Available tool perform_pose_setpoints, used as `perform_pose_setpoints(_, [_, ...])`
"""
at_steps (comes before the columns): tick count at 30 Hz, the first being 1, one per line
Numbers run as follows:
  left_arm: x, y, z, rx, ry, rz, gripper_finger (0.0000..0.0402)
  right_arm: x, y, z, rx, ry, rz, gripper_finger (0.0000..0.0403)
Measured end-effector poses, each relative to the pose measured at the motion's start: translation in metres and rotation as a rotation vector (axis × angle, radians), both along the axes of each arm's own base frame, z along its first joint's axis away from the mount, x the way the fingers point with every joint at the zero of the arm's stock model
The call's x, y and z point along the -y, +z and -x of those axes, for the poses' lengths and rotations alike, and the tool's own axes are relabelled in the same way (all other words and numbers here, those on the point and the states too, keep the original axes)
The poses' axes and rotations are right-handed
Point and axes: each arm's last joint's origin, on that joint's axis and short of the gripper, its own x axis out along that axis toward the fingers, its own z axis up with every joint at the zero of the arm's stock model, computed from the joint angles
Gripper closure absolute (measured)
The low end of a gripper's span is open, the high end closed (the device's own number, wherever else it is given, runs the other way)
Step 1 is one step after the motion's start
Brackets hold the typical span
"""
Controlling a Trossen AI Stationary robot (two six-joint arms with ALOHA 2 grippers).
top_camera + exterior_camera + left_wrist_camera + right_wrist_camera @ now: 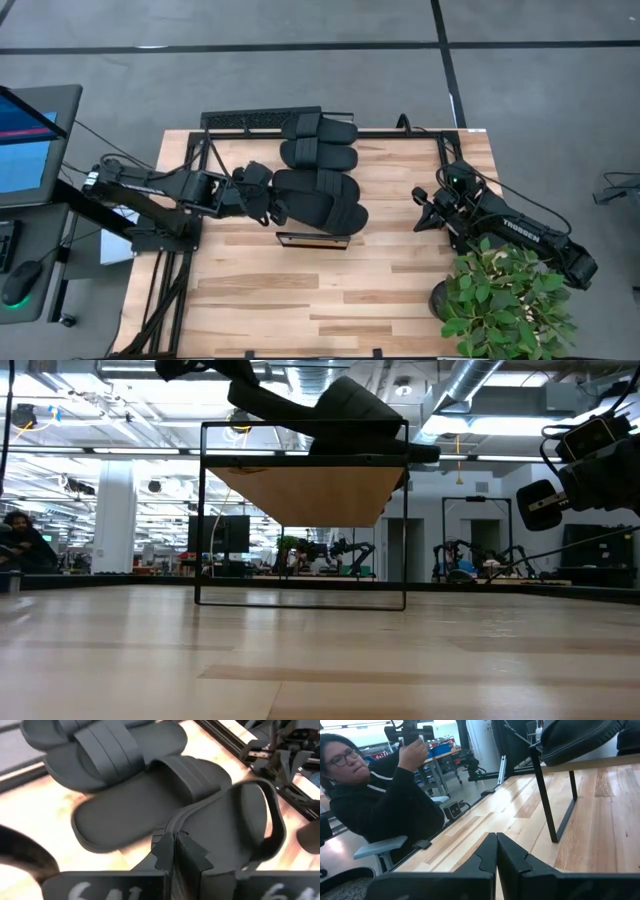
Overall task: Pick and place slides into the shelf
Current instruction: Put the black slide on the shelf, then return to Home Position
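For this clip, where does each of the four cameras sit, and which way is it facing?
High view: overhead, looking straight down at the shelf, both arms showing.
Low view: table height, level across to the shelf; arms enter from above.
Left wrist: behind the left gripper, shut on the nearest slide.
Right wrist: behind the shut right gripper, facing along the table past a shelf leg toward a seated person.
Shared: shelf and slides in all views.

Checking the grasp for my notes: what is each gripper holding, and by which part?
The left gripper pinches a slide by its sole's end edge, over the shelf. The right gripper is shut on nothing.
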Motion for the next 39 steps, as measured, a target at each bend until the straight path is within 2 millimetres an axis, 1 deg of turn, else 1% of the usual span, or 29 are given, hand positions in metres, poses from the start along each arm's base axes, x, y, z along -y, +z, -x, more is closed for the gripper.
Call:
perform_pose_setpoints(4, [0.010,-0.007,0.001,-0.003,-0.015,0.030,0.0401,0.000,0.000,0.000,0.000,0.000,0.000,0.0403])
perform_pose_setpoints(10, [0.023,-0.009,0.005,-0.008,-0.049,0.046,0.0401,0.000,0.000,0.000,0.000,0.000,0.000,0.0403])
perform_pose_setpoints(15, [0.030,-0.014,0.010,-0.054,-0.063,0.041,0.0401,0.000,0.000,0.000,0.000,0.000,0.000,0.0403])
perform_pose_setpoints(19, [0.030,-0.027,0.012,-0.113,-0.083,0.012,0.0401,0.000,0.000,0.000,0.000,0.000,0.000,0.0403])
perform_pose_setpoints(22, [0.029,-0.032,0.013,-0.140,-0.106,-0.018,0.0401,0.000,0.000,0.000,0.000,0.000,0.000,0.0403])
perform_pose_setpoints(27, [0.028,-0.033,0.014,-0.187,-0.156,-0.084,0.0401,0.000,0.000,0.000,0.000,0.000,0.000,0.0403])
perform_pose_setpoints(35, [0.024,-0.034,0.016,-0.246,-0.185,-0.149,0.0401,0.000,0.000,0.000,0.000,0.000,0.000,0.0403])
perform_pose_setpoints(39, [0.023,-0.034,0.017,-0.273,-0.189,-0.214,0.0401,0.000,0.000,0.000,0.000,0.000,0.000,0.0403])
